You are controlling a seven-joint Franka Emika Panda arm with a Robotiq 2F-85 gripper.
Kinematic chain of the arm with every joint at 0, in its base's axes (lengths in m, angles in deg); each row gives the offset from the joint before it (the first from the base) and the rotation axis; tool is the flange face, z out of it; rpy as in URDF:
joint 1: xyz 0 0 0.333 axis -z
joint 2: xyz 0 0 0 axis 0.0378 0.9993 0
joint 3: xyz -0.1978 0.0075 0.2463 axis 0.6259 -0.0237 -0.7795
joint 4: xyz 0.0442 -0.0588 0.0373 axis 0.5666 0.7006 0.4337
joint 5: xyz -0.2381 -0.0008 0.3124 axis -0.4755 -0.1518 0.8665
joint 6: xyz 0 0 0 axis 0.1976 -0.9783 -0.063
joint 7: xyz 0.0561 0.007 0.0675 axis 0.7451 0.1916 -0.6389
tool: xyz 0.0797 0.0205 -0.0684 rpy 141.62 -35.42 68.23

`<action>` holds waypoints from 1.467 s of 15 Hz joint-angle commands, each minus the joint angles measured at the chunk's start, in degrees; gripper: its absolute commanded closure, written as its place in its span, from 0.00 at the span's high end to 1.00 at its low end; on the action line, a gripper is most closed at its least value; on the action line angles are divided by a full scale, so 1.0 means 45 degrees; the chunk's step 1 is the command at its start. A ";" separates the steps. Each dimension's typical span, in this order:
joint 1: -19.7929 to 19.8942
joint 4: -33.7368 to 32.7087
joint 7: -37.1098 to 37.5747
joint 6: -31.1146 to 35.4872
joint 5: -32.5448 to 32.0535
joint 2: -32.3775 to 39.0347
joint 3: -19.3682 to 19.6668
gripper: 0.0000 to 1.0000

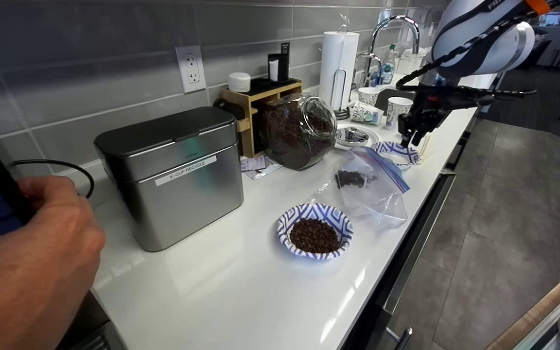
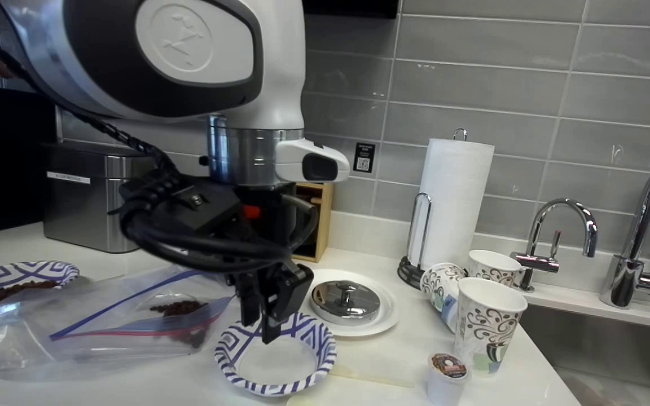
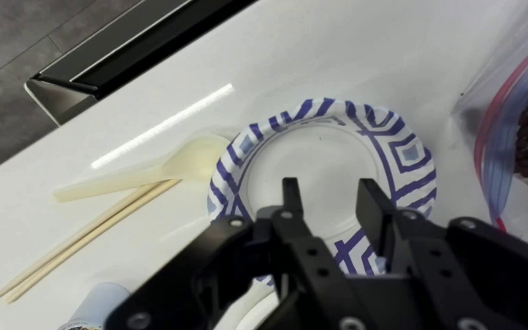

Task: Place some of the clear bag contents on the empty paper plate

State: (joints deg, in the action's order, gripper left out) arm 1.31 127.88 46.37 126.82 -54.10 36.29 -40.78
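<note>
Brown, nearly black beans [image 2: 179,308] are held in the clear bag [image 1: 375,201], gathered in one part of it, while the remaining plastic is slack and creased; its mouth is edged in red and blue; in both exterior views the bag is laid on the white counter [image 1: 231,291] between the empty paper plate [image 3: 314,169] and a matching plate [image 1: 315,210], in which more dark beans are contained; on the white centre of the empty paper plate one tiny dark speck [image 3: 320,138] is seen, too small to be identified.

Over that plate the gripper [image 3: 329,190] is held; its fingers [image 3: 371,197] are parted partway, the white centre is seen between them in the wrist view, and nothing is gripped; the plate is not touched.

Just beside the same plate a pale spoon [image 3: 195,160] and wooden chopsticks [image 3: 90,243] are placed; beyond it, in an exterior view, a chrome lid [image 2: 345,303] is rested on a white plate [image 2: 388,309]; of the patterned paper cups [image 2: 488,330], two are stood upright and one is laid on its side, with a small coffee pod [image 2: 446,383] set near them; dark brown contents are held in the glass jar [image 1: 302,133], its round mouth angled outward; farther along, a steel bin [image 1: 192,184] is placed.
</note>
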 commanded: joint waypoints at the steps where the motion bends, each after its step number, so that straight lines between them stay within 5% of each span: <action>1: 0.0001 0.0195 0.0714 0.0388 -0.0555 0.0045 -0.0047 0.71; 5: -0.0074 0.0144 0.0478 0.0157 -0.0003 0.0005 -0.0053 0.99; 8: -0.0345 0.0141 -0.0642 -0.0054 0.1737 -0.0122 -0.0122 1.00; 9: -0.0510 0.0091 -0.1501 -0.0224 0.2954 -0.0143 -0.0145 0.75; 10: -0.0625 0.0038 -0.1974 -0.0335 0.3807 -0.0136 -0.0179 0.74; 14: -0.0916 -0.0218 -0.3817 -0.0992 0.6530 0.0008 -0.0282 0.42; 19: -0.1025 -0.0443 -0.4697 -0.1780 0.7863 0.0295 -0.0363 0.04; 22: -0.1014 -0.0511 -0.4882 -0.1899 0.8192 0.0543 -0.0465 0.00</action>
State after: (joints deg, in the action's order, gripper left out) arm -3.02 126.73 26.47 119.80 -20.02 36.87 -42.59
